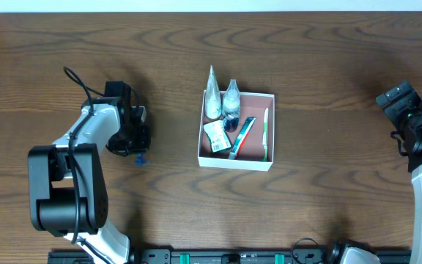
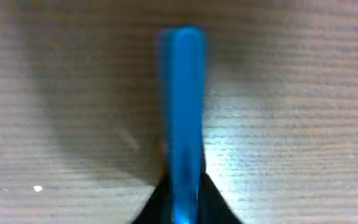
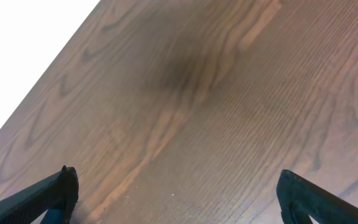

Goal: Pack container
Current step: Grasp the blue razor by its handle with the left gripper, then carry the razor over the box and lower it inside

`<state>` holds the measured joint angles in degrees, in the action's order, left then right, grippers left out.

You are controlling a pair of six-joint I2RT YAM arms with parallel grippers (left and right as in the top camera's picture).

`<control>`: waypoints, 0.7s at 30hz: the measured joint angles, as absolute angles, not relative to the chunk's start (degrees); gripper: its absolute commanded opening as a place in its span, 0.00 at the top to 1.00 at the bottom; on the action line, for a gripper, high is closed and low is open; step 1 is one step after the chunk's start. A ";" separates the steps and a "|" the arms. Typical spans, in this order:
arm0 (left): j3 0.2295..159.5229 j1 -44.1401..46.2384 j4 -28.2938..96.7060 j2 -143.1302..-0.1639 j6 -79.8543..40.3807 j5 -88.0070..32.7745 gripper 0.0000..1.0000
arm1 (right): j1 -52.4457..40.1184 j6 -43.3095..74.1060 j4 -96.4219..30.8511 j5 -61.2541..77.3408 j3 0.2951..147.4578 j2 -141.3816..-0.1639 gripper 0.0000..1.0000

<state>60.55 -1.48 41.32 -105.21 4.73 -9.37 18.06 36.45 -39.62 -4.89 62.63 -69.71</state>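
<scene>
Container (image 1: pixel 268 155), overhead view: shallow white-walled cardboard box at table centre, pinkish floor. Inside, on the left, lie two small bottles (image 1: pixel 222 99) and a small carton (image 1: pixel 216 136). A toothpaste tube (image 1: pixel 245 133) lies mid-floor and a green toothbrush (image 1: pixel 266 123) along the right wall. Right part of the floor is otherwise bare. Left gripper (image 1: pixel 138 145) sits low over the table (image 1: pixel 328 59), well left of the box, with a small blue item (image 1: pixel 139 158) at its tip.

Handling, judged: light, thin walls that flex and crush under a hard pinch. Loose contents would slide if tipped. If it must be moved, grip a wall rim near a corner, where it is stiffest. Otherwise load from above.

Left wrist view, blurred: the blue item, slim and rod-like, juts forward over the wood. The fingers look pressed onto its near end. What the item is cannot be told. Box not in view.

Right wrist view: right gripper (image 3: pixel 179 199) has its fingertips (image 3: pixel 55 190) spread wide, with nothing between them and bare wood below. Box not in view.
</scene>
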 measured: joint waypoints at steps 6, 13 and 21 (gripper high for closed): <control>61.04 -1.45 42.78 -105.16 4.75 -9.50 0.94 | 18.06 36.45 -39.62 -4.89 62.63 -69.71 0.01; 69.01 -1.32 54.24 -104.27 2.57 -11.38 0.94 | 18.06 36.45 -39.62 -4.89 62.63 -69.71 0.01; 82.85 6.85 55.31 -88.42 -1.65 -22.63 0.94 | 18.06 36.45 -39.62 -4.89 62.63 -69.71 0.01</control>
